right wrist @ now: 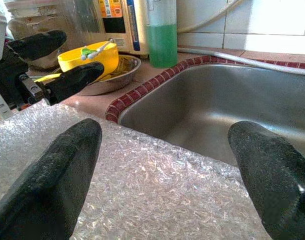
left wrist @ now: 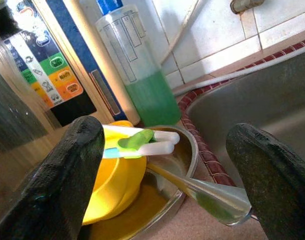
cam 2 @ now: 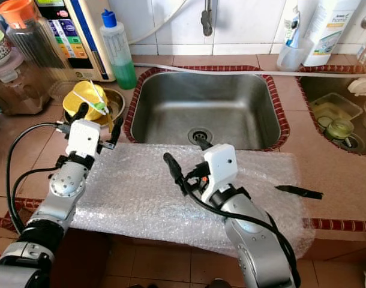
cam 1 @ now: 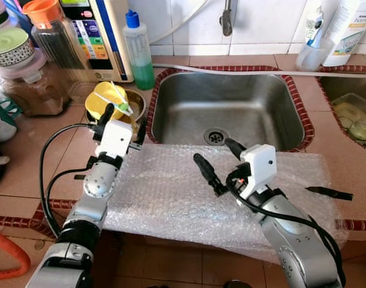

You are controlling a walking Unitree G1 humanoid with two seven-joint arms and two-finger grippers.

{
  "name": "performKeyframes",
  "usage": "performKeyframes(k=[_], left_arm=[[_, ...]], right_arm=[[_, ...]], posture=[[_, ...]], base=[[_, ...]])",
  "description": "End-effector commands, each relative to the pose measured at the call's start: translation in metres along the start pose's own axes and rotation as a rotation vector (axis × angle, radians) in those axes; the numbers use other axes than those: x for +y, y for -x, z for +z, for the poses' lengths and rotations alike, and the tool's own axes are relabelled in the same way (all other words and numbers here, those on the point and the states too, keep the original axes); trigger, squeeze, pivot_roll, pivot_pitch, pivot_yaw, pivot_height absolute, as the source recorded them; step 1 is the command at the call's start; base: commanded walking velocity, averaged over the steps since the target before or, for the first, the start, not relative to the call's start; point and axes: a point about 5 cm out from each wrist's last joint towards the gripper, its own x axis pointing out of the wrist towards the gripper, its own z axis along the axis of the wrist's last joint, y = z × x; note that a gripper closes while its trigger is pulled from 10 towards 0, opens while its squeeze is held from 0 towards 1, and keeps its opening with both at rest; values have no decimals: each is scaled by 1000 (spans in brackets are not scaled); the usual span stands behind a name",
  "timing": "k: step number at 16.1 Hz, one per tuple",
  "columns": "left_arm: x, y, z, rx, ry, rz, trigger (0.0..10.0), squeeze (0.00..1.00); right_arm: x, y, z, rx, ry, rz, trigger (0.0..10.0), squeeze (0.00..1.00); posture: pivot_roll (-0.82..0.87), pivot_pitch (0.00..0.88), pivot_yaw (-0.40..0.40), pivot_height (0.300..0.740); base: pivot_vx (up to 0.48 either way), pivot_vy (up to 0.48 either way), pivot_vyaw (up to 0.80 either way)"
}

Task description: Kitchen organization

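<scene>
Reach step: left gripper (cam 1: 123, 118) wide, empty, closing on yellow bowl (cam 1: 107, 99) w/ toothbrush (left wrist: 137, 141); right gripper (cam 1: 214, 162) wide over bubble wrap (cam 1: 171, 192). Next: advance, grip rim.

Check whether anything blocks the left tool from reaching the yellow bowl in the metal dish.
Nothing visible does. The left tool is open and points straight at the yellow bowl, which sits in the metal dish. A spoon leans out over the dish's rim between the fingers' line, below the bowl, not across it.
</scene>
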Motion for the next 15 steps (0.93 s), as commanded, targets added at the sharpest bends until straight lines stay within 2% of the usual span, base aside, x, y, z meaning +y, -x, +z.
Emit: performKeyframes(k=[1,5,10,13,15], left_arm=[[5,1,-3,9,-22,8,10000,0],[6,3,-1,-9,-30,7,10000,0],[13,20,17,-102,31,21,10000,0],[10,25,16,-75,79,20,10000,0],[5,20,16,-64,97,9,10000,0]], right_arm=[[4,1,6,-20,10,18,10000,973],[5,1,6,-19,9,19,10000,976],[4,2,5,-17,10,17,10000,976],[5,0,5,-19,5,25,10000,976],[6,-2,5,-19,5,32,10000,976]], posture=[[-280,177,106,740],[-276,176,107,740],[-270,177,107,740],[-256,175,104,740],[-255,175,102,740]], base=[[0,0,0],[0,0,0],[0,0,0],[0,0,0],[0,0,0]])
